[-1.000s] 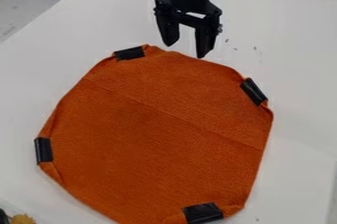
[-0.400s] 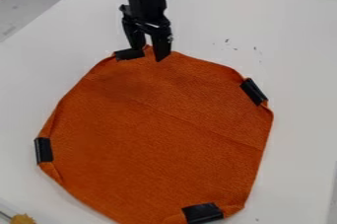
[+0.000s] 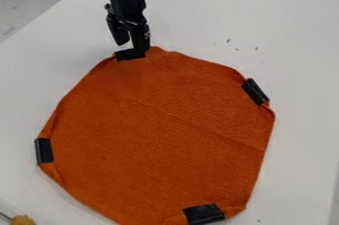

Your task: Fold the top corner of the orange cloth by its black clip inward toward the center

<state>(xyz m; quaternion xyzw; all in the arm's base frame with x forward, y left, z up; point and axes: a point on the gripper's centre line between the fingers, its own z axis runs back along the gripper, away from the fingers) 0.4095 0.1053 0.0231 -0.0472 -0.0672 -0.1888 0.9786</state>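
The black gripper (image 3: 132, 46) hangs down from the upper left, open, at the top edge of an orange cloth (image 3: 159, 135). Its right finger overlaps the black tape patch (image 3: 130, 54) on the cloth's upper left edge; whether they touch I cannot tell. The left finger is just above and behind that patch. Nothing is visible between the fingers. The cloth lies spread out, roughly eight-sided, with a faint crease across it. More black patches sit at its right edge (image 3: 255, 91), left edge (image 3: 43, 150) and bottom edge (image 3: 203, 214).
A white table (image 3: 301, 70) carries the cloth, its far edge running across the top. At the bottom left corner lies a small yellowish-brown object (image 3: 23, 220) beside a thin stick. Small dark marks dot the table right of the gripper.
From right of the cloth's top corner, the gripper has moved left to the upper left patch, turning somewhat on the way. The cloth has not visibly moved.
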